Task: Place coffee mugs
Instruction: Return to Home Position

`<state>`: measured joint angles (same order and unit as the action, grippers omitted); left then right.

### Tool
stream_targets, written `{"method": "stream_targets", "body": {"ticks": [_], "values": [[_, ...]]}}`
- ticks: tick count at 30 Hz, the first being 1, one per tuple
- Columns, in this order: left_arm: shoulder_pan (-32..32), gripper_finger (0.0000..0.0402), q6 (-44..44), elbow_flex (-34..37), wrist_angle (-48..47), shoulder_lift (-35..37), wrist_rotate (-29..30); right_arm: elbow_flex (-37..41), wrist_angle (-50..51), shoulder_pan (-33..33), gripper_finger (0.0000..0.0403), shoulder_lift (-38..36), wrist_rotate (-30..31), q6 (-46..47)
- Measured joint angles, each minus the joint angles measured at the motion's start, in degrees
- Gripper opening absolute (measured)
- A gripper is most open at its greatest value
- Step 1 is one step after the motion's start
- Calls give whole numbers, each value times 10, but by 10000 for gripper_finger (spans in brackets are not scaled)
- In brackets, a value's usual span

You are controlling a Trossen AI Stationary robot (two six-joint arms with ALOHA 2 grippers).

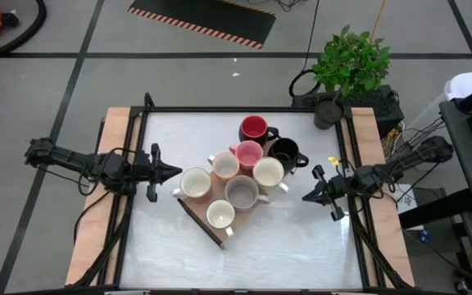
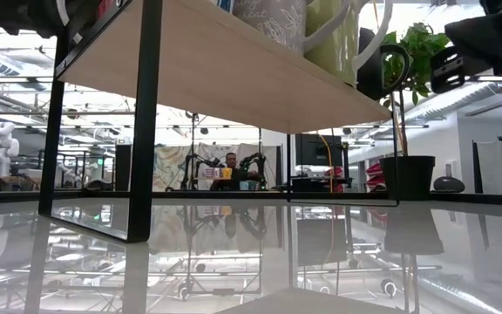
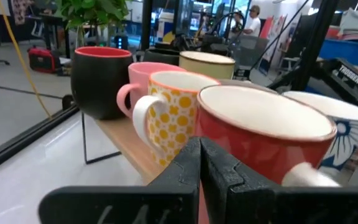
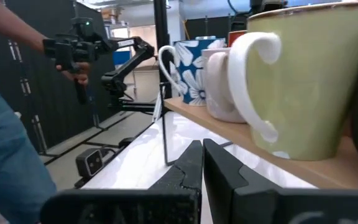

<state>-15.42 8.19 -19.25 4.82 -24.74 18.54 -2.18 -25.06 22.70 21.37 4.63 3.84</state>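
Note:
Several coffee mugs stand close together on a small raised wooden shelf (image 1: 209, 197) with thin black legs at the table's middle. Among them are a dark one with a red inside (image 1: 254, 129), a pink one (image 1: 248, 153), a black one (image 1: 285, 152), a grey one (image 1: 242, 192) and cream and white ones (image 1: 220, 215). My left gripper (image 1: 175, 172) is shut and level, pointing at the leftmost mug (image 3: 260, 130) from the table's left, just short of it. My right gripper (image 1: 308, 197) is shut and level, right of the shelf, pointing past the near side of a pale green mug (image 4: 303, 81).
A green plant (image 1: 351, 61) in a black pot stands at the table's far right corner. A black frame runs along the table's edges (image 1: 220, 109). A person in blue (image 4: 5, 155) stands off the table's near side. Bare white tabletop lies on the near side of the shelf.

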Motion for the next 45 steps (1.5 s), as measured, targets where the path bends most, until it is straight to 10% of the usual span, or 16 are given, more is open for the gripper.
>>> {"method": "stream_targets", "body": {"ticks": [19,45], "values": [[-1,2,-23,183,159,120,-5,0,-3,-69,0,0,12,34],[43,1,6,187,-16,207,-66,1,10,-179,0,-20,-73,29]]}}
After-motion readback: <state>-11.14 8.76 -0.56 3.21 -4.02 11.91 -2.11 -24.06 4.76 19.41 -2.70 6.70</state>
